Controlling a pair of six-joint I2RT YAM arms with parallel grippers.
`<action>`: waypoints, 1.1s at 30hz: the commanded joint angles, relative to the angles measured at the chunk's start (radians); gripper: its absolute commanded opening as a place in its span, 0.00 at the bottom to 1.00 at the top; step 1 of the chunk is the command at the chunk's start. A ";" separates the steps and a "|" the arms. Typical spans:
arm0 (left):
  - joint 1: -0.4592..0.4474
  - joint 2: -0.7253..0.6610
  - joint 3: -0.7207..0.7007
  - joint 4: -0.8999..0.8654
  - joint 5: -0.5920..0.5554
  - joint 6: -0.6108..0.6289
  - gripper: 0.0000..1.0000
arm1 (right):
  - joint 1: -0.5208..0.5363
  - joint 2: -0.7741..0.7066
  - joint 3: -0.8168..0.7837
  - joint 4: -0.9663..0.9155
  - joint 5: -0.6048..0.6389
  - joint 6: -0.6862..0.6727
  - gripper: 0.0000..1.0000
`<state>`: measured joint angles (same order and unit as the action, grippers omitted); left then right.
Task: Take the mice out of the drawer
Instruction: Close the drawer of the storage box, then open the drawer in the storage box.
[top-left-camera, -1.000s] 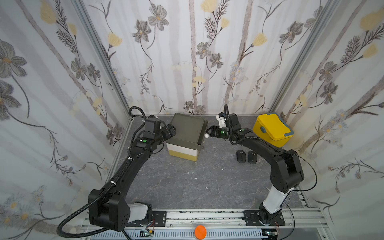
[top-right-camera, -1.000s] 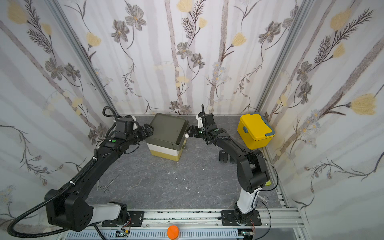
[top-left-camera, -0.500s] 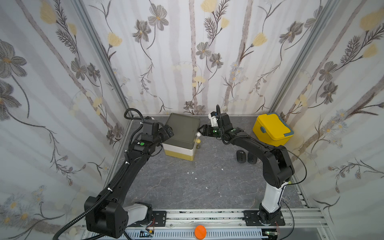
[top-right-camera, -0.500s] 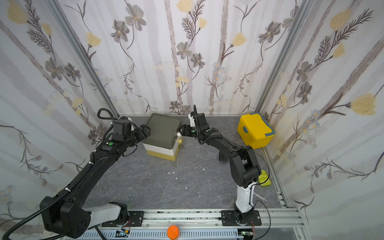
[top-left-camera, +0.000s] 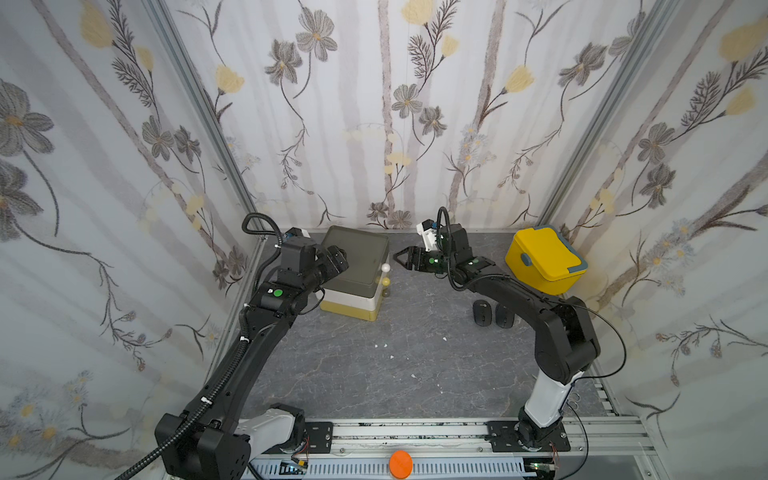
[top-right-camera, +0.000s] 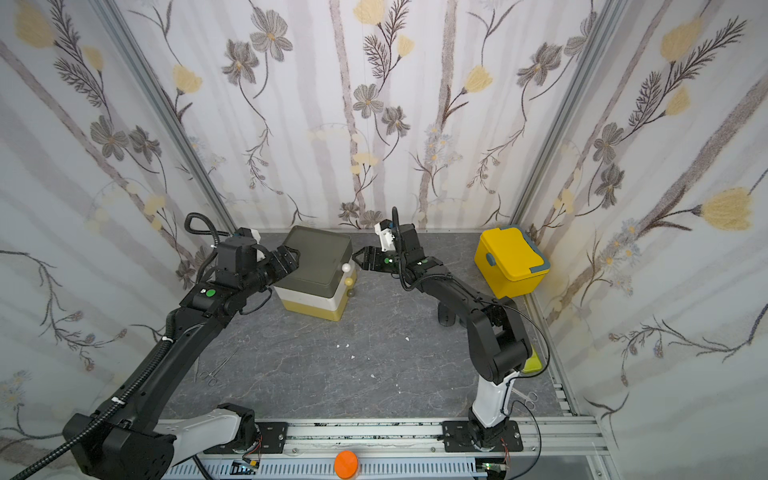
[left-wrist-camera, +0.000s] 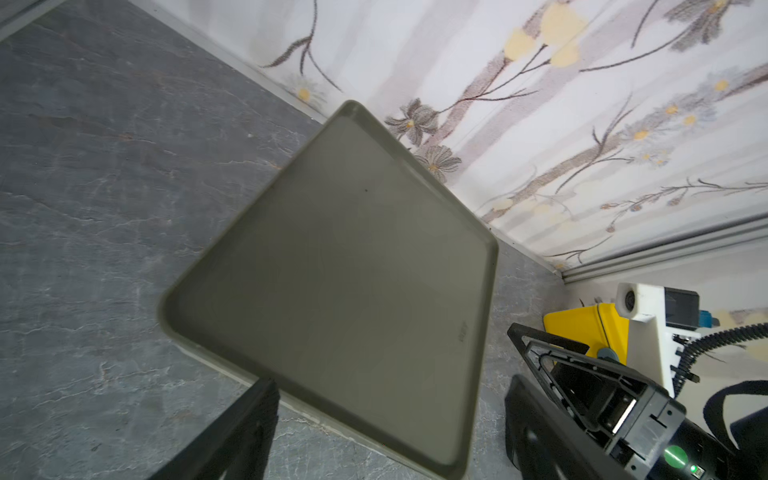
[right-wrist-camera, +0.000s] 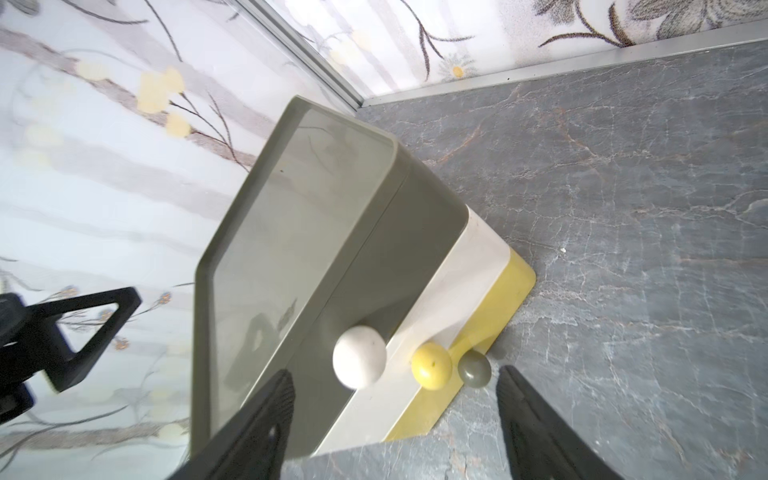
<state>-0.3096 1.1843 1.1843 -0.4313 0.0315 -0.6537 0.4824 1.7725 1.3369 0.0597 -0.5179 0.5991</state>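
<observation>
**Drawer shut, two mice out on the bench**

The drawer stands at the back of the grey bench, left of the middle and close to the rear wall, turned at a slant. It is a small box of three tiers: olive-grey on top, white in the middle, yellow at the bottom. All three fronts sit flush with one another. Each front carries a ball: a white knob on the top tier, a yellow knob on the middle and a grey knob on the lowest.

The left hand hovers over the drawer's lid, at the edge away from the knobs. Its fingers stand apart and hold nothing. Whether they touch the lid cannot be told.

The right hand is on the knob side, just beside the white knob but not touching it. Its fingers are spread wide and empty. In the right wrist view all three knobs show between the two fingers, ahead of the tips.

The two mice, both black, lie side by side on the bench, well apart from the drawer. They are beside the right arm and near a yellow box with grey-blue clasps, which stands in the back right corner.
</observation>
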 joint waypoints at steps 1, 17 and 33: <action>-0.034 0.016 0.025 -0.002 -0.009 0.010 0.88 | -0.038 -0.045 -0.121 0.171 -0.126 0.137 0.74; -0.149 0.169 0.073 0.019 -0.142 -0.003 0.87 | 0.031 0.150 -0.346 0.839 -0.184 0.536 0.62; -0.148 0.219 0.097 0.000 -0.192 0.021 0.88 | 0.051 0.343 -0.259 1.005 -0.202 0.658 0.58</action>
<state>-0.4587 1.3994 1.2678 -0.4324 -0.1345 -0.6502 0.5308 2.0998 1.0672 0.9813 -0.7078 1.2114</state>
